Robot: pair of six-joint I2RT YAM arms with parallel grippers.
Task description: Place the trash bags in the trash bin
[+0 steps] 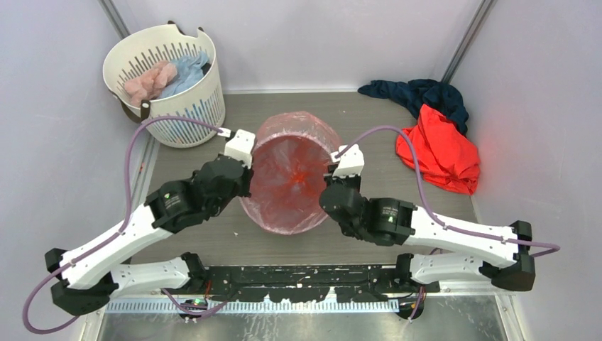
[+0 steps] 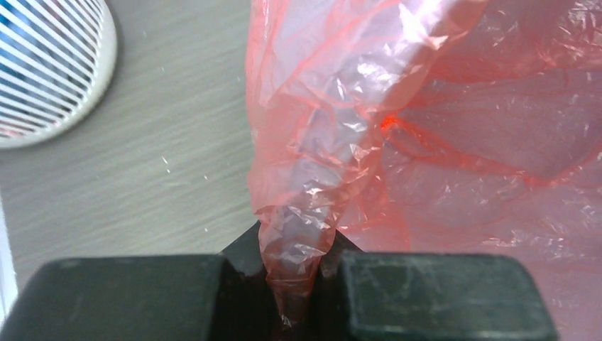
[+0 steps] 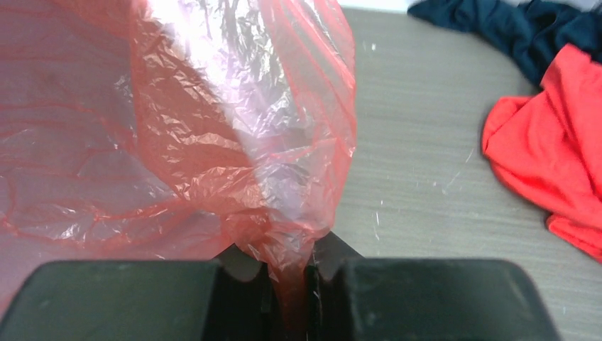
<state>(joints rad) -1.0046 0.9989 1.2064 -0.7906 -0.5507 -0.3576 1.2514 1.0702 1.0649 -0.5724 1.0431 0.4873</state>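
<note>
The translucent red-pink trash bag (image 1: 291,167) is spread open over a round bin at the table's middle. The bag's mouth is held open, so its inside shows from above. My left gripper (image 1: 246,181) is shut on the bag's left edge; in the left wrist view a bunched strip of film (image 2: 298,234) runs down between the gripper's (image 2: 294,264) fingers. My right gripper (image 1: 331,188) is shut on the bag's right edge; in the right wrist view the film (image 3: 284,234) is pinched in the gripper (image 3: 289,268).
A white slotted laundry basket (image 1: 181,114) with pink and blue cloths stands at the back left, and shows in the left wrist view (image 2: 42,71). A red-orange garment (image 1: 444,153) and a navy garment (image 1: 419,92) lie at the back right. Walls close in on both sides.
</note>
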